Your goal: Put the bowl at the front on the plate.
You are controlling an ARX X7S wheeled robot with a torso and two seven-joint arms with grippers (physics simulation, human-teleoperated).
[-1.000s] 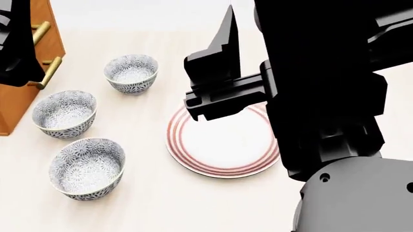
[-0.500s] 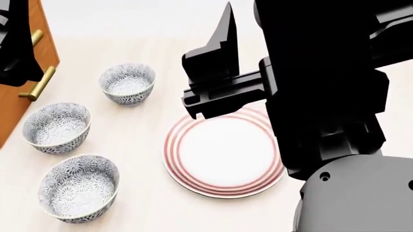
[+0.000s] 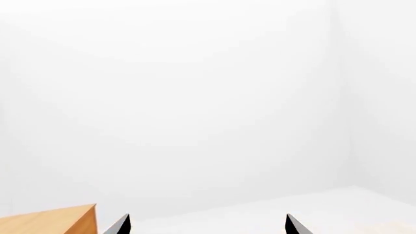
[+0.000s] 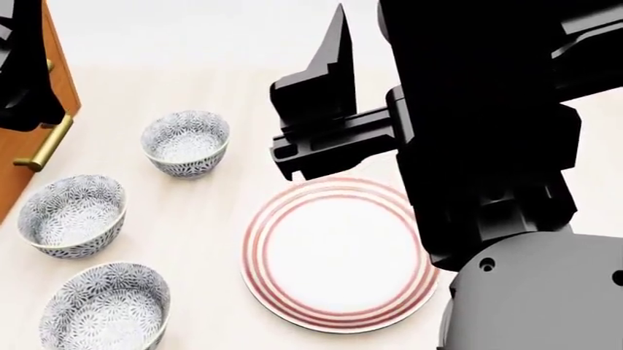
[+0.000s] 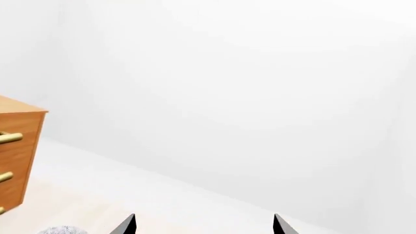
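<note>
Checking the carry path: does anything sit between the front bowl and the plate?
Nothing. In the head view only bare tabletop separates the front bowl from the plate; the other bowls lie farther back.

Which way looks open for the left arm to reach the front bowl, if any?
Probably from above: the bowl sits apart from the other bowls and the plate, nothing covering it. The left gripper is open, pointing away, so it must come down.

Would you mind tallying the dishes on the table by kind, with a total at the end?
Patterned bowls: 3, namely the front bowl, the middle bowl and the far bowl.
Red-ringed plate: 1.
Total: 4 dishes, none stacked on another.
</note>
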